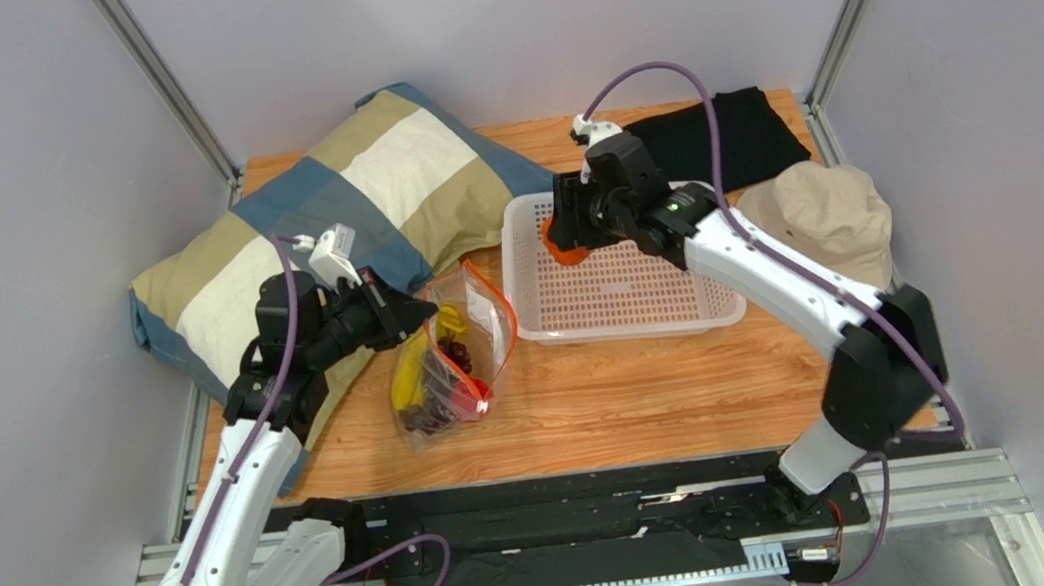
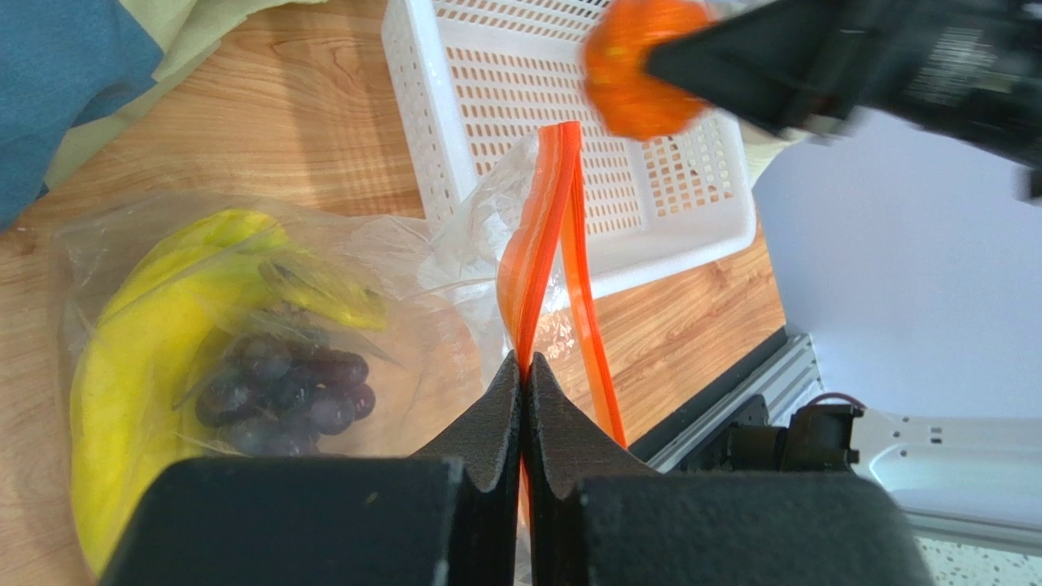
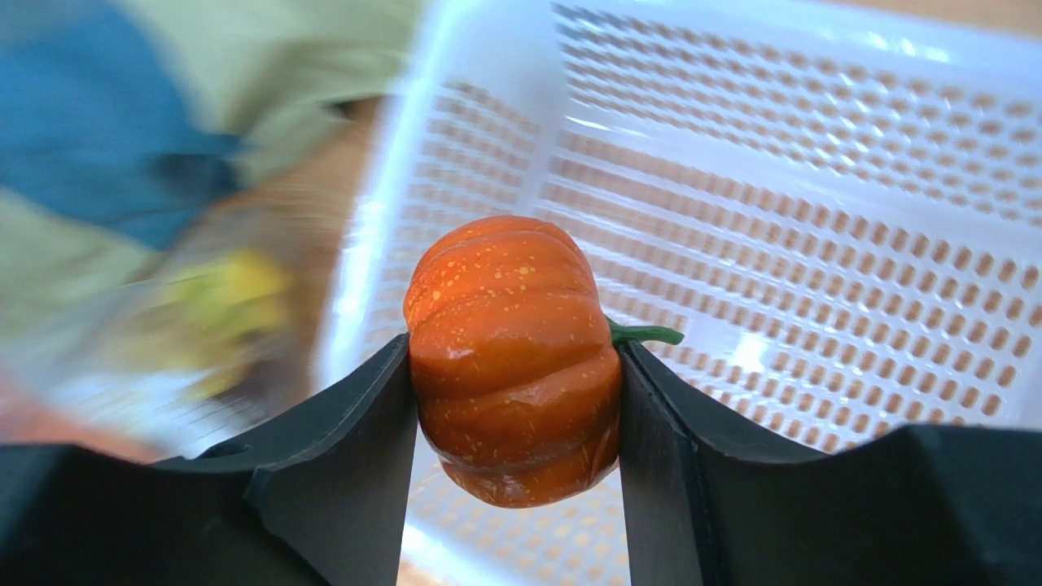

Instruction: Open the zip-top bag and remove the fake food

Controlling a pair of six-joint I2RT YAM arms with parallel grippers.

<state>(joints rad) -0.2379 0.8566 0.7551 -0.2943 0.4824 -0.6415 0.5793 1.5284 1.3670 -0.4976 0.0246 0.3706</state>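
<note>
The clear zip-top bag (image 1: 444, 367) lies on the wooden table left of centre, its orange-red zipper strip (image 2: 547, 232) standing open. My left gripper (image 2: 525, 366) is shut on one side of that strip. Inside the bag lie a yellow banana bunch (image 2: 135, 348) and a dark purple grape bunch (image 2: 288, 391). My right gripper (image 3: 514, 391) is shut on an orange ribbed round fruit (image 3: 514, 354) with a green stem. It hangs above the left end of the white perforated basket (image 1: 665, 297). The same orange fruit (image 2: 639, 64) shows at the top of the left wrist view.
A striped blue, beige and white pillow (image 1: 321, 214) lies at the back left, under my left arm. A black cloth (image 1: 720, 138) and a beige hat (image 1: 829, 215) lie at the back right beside the basket. The table's near edge meets a black rail.
</note>
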